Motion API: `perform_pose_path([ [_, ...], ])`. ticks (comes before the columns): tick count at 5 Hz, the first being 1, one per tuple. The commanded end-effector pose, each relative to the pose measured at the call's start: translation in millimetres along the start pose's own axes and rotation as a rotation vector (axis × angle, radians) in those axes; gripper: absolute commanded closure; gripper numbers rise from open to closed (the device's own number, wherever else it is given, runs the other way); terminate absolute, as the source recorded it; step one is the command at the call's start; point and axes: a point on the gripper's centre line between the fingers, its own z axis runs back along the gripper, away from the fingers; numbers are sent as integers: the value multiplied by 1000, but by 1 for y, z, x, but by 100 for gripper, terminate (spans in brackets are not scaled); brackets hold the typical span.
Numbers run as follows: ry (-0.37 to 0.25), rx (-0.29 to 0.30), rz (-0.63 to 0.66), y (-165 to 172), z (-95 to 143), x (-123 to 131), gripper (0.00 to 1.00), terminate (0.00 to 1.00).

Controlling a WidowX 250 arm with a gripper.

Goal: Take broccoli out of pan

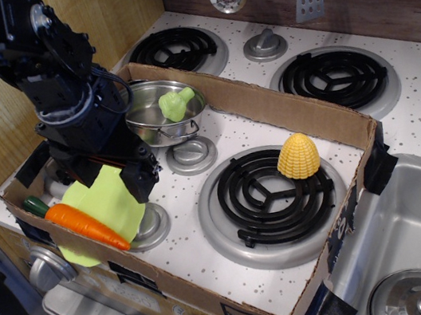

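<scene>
The pale-green broccoli [176, 103] lies inside the shiny steel pan [146, 122] at the back left of the cardboard-walled stove area, its stem pointing right. My gripper [106, 179] hangs to the front left of the pan, low over a lime-green plate, and is apart from both pan and broccoli. Its two dark fingers [140, 179] stand apart with the plate showing between them, so it looks open and empty. The arm's body hides part of the pan's left rim.
An orange carrot [84, 224] lies on the lime-green plate [119, 207] at the front left. Yellow corn [298, 156] sits on the large front burner [269, 196]. Cardboard walls [292, 111] ring the area. A round knob [191, 153] sits just in front of the pan. A sink [419, 244] is at the right.
</scene>
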Motion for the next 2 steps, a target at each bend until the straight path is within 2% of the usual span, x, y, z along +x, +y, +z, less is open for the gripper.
perform_pose_path([
  [1,0,0,0,0,0,0,0,0],
  [2,14,3,9,8,17,17,0,0],
])
